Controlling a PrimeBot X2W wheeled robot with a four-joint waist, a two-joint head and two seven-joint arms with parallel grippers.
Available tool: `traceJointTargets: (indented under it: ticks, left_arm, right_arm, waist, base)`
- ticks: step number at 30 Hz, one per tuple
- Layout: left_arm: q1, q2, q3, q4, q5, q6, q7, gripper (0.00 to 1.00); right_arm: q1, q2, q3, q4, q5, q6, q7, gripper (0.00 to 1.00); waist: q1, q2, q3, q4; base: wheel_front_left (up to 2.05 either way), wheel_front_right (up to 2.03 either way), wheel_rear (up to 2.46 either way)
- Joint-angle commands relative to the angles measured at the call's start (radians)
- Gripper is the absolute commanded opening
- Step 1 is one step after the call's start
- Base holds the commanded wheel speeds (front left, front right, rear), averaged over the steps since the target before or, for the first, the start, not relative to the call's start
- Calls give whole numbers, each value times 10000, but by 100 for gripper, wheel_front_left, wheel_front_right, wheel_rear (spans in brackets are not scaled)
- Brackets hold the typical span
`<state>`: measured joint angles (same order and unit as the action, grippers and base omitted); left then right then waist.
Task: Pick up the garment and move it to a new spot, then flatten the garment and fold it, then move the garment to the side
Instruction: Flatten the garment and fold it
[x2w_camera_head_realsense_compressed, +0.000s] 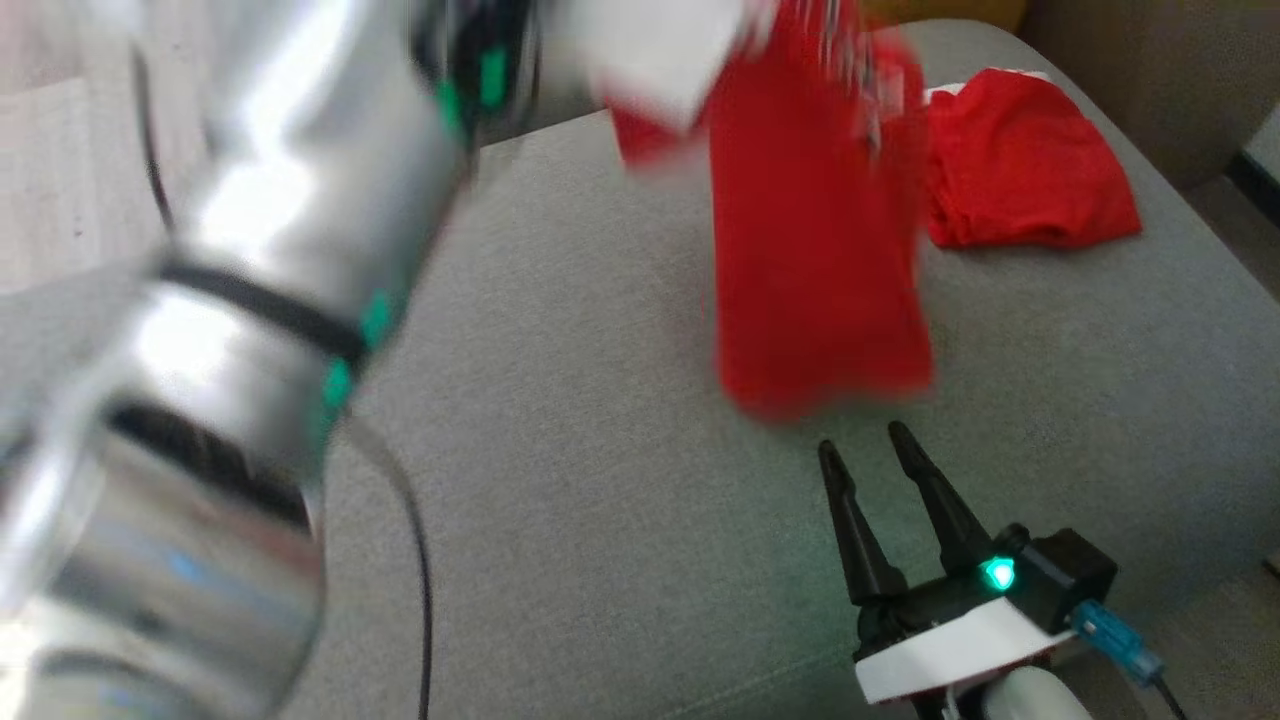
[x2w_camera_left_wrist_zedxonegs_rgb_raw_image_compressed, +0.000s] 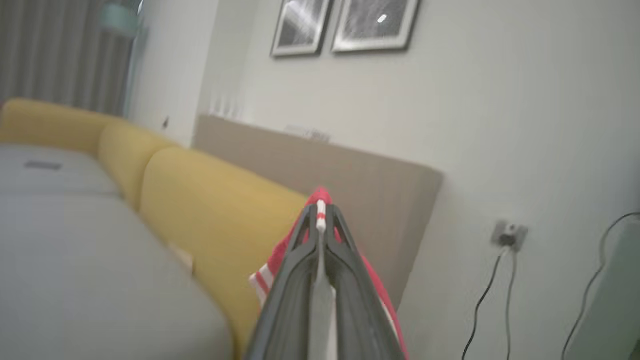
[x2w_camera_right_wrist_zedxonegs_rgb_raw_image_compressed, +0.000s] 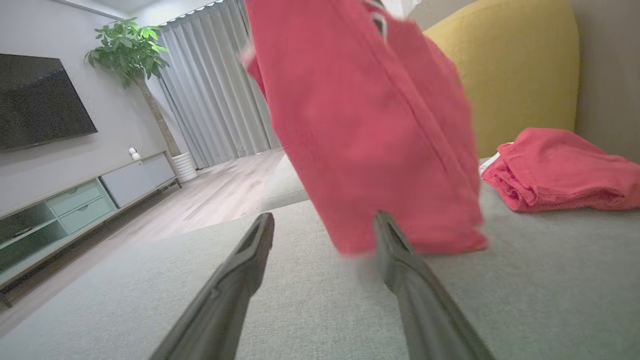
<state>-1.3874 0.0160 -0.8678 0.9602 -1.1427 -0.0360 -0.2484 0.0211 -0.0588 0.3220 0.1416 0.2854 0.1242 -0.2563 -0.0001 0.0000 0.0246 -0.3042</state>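
Head view: red garment (x2w_camera_head_realsense_compressed: 815, 250) hangs lengthwise from the top of frame over the grey sofa seat (x2w_camera_head_realsense_compressed: 560, 480). It is blurred, and the white marks near its upper edge are too smeared to read. The silver left arm (x2w_camera_head_realsense_compressed: 250, 300) crosses the left of frame, also blurred.

Left wrist view: left gripper (x2w_camera_left_wrist_zedxonegs_rgb_raw_image_compressed: 320, 215) has its fingers pressed together, pinching a red-and-white striped edge of the garment. Behind it are a yellow back cushion (x2w_camera_left_wrist_zedxonegs_rgb_raw_image_compressed: 210, 210) and two framed pictures (x2w_camera_left_wrist_zedxonegs_rgb_raw_image_compressed: 345, 25) on the wall.

Right gripper (x2w_camera_head_realsense_compressed: 865, 440) sits low over the seat, fingers spread and holding nothing, tips just below the garment's hem. In the right wrist view the hem hangs at the fingertips; whether it touches one of them cannot be told.

A second red garment (x2w_camera_head_realsense_compressed: 1030, 170), folded, lies on the seat beyond, apart from the hanging one.
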Motion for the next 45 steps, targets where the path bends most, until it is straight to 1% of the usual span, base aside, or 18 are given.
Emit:
traceJointTargets:
  ticks: [1, 4, 7, 11, 13, 14, 17, 22, 27, 29, 31, 33, 34, 35, 37, 40, 45]
  left_arm:
    - [529, 344, 30, 162, -50, -64, -52, 0]
    - [2116, 504, -3, 753, -258, -282, -81, 0]
    - [3446, 925, 188, 959, -296, -473, -120, 0]
    - [4841, 1833, 1510, 277, 5, -554, -129, 0]
    - [5584, 2237, 2428, -284, 322, -441, -130, 0]
    - [6384, 2499, 3255, -888, 724, -310, -131, 0]
    - [7506, 2722, 3996, -1634, 1514, -69, -132, 0]
    - [8761, 2618, 4726, -2379, 2394, 281, -132, 0]
    - [9100, 2423, 4891, -2425, 2796, 355, -132, 0]
    - [9090, 2376, 4986, -2424, 2969, 301, -133, 0]
    - [9016, 2341, 5155, -2544, 3166, 157, -133, 0]
    - [8982, 2206, 5492, -2814, 3155, -211, -133, 1]
    - [8996, 2151, 5675, -2933, 3121, -374, -133, 60]
    - [9017, 2143, 5855, -3014, 3132, -473, -133, 100]
    - [9083, 2196, 6228, -3256, 3246, -624, -133, 100]
    - [9353, 2343, 6953, -3880, 3566, -737, -133, 100]
    - [10463, 2408, 8459, -5340, 4302, -737, -133, 100]
  right_arm:
    - [-210, 84, 244, -387, 86, 65, -55, 100]
    - [-178, 84, 206, -445, 118, 65, -55, 100]
    - [-141, 84, 177, -460, 82, 65, -55, 100]
    - [-116, 85, 52, -494, -37, 65, -55, 100]
    - [-72, 85, -85, -512, -104, 65, -55, 100]
    - [8, 85, -213, -504, -168, 65, -55, 100]
    - [128, 85, -302, -467, -274, 65, -55, 100]
    - [246, 85, -263, -405, -392, 65, -55, 100]
    - [238, 85, -157, -410, -416, 65, -55, 100]
    - [205, 85, -112, -414, -437, 65, -55, 100]
    - [167, 85, -90, -407, -461, 65, -55, 100]
    - [146, 85, -89, -399, -492, 65, -55, 100]
    - [147, 85, -96, -394, -505, 65, -55, 100]
    - [155, 85, -95, -386, -517, 65, -55, 100]
    - [187, 85, -102, -368, -538, 65, -55, 100]
    - [259, 85, -154, -374, -523, 65, -55, 100]
    - [453, 85, -200, -399, -484, 65, -55, 100]
  waist:
    - [1, 0, -45, 131]
    - [1, 0, -43, 363]
    - [1, 0, 11, 606]
    - [1, 0, 151, 967]
    - [1, 0, 179, 1183]
    - [1, 0, 161, 1418]
    - [1, 0, 122, 1754]
    - [1, 0, 5, 2258]
    - [1, 0, -46, 2495]
    - [1, 0, -30, 2548]
    - [1, 0, -12, 2567]
    - [1, 0, 6, 2561]
    - [1, 0, 9, 2548]
    - [1, 0, 3, 2520]
    - [1, 0, -4, 2442]
    - [1, 0, -39, 2358]
    - [1, 0, -230, 2340]
  base:
    - [0, 0, 0]
    - [0, 0, 0]
    - [0, 0, 0]
    - [0, 0, 0]
    - [0, 0, 0]
    - [0, 0, 0]
    - [0, 0, 0]
    - [0, 0, 0]
    - [0, 0, 0]
    - [0, 0, 0]
    - [0, 0, 0]
    - [0, 0, 0]
    - [0, 0, 0]
    - [0, 0, 0]
    - [0, 0, 0]
    - [0, 0, 0]
    - [0, 0, 0]
